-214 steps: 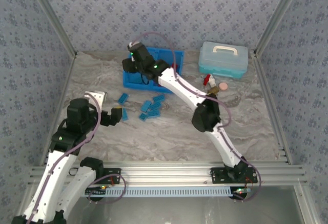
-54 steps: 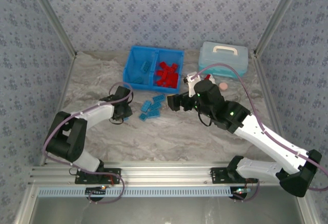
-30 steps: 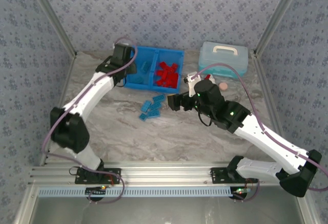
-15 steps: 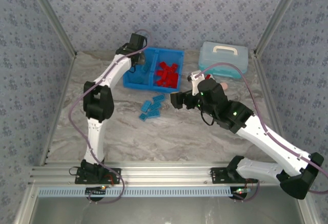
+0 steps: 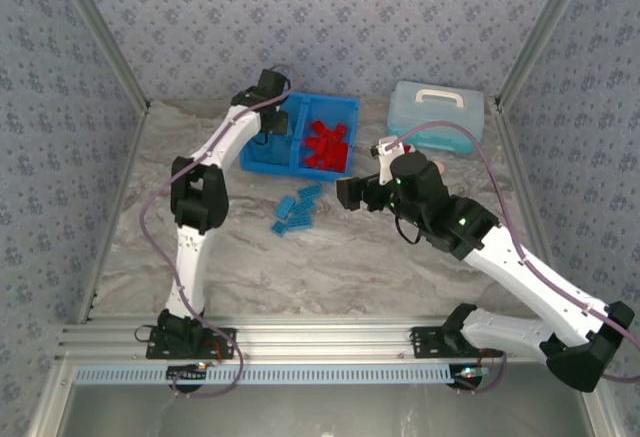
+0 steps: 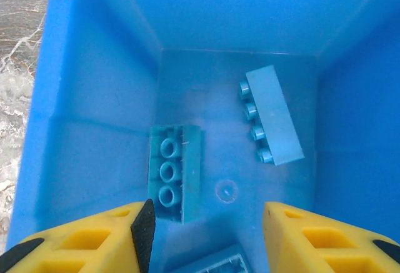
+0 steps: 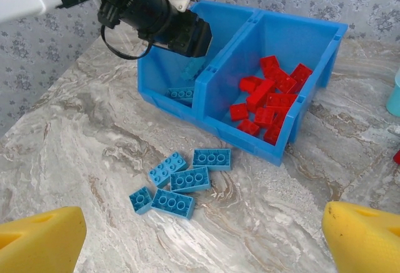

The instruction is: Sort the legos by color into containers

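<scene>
The loose light blue legos (image 5: 297,209) lie on the bench (image 5: 330,257) just before the bin (image 5: 290,166), long axes at mixed angles, nearest the wide-spread, empty right pincer (image 5: 345,194), while the left pincer (image 6: 204,222) hangs over the bin's left compartment (image 6: 219,117), jaws parted, seemingly gripping nothing.

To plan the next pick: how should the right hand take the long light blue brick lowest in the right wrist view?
Come straight down and pinch the light blue brick across its two long sides. It lies flat, studs down; the near side faces bare table, but a neighbouring brick sits close behind, so room looks tight.
</scene>
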Robot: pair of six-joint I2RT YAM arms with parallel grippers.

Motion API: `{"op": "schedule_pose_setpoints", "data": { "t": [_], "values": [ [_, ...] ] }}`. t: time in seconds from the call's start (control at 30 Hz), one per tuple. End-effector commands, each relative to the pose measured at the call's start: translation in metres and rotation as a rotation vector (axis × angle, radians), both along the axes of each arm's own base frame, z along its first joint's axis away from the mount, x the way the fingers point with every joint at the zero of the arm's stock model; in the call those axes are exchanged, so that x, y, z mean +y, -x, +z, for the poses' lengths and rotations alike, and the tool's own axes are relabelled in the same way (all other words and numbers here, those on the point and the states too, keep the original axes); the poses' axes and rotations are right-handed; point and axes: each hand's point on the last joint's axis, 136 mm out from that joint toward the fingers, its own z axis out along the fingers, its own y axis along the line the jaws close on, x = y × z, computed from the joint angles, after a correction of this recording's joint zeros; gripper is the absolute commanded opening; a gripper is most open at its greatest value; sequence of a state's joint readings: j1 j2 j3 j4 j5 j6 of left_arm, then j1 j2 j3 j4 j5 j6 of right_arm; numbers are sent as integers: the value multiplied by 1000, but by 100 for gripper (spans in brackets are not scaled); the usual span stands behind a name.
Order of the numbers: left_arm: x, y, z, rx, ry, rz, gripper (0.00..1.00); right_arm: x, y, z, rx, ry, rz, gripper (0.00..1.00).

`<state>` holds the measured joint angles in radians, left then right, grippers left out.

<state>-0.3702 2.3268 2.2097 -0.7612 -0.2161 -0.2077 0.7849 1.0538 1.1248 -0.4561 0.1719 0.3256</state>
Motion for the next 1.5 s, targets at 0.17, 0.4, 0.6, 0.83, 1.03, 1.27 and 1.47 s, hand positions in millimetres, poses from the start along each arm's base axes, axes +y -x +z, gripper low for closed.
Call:
{"op": "schedule_pose_setpoints", "data": {
  "t": [0.17,0.4,0.6,0.83,1.03,1.27,1.47],
  "values": [
    [-9,80,139,-209,271,-33,51,-5,5,15,-10,-39,-3,100],
    [-27,192,101,-140,314,-216,51,-4,3,17,-22,-49,-3,100],
    [-18,256,32,13,232,-307,53,2,-3,16,-22,-50,5,100],
    [-26,279,-33,151,194,-397,60,13,-8,11,1,-52,21,100],
    [-33,274,-61,186,177,-429,65,9,-8,6,12,-40,7,100],
    [-31,273,-88,262,106,-431,64,5,-6,4,15,-35,-5,100],
    [-25,272,-108,304,12,-407,55,7,-7,3,18,-40,-2,100]
  ]
}}
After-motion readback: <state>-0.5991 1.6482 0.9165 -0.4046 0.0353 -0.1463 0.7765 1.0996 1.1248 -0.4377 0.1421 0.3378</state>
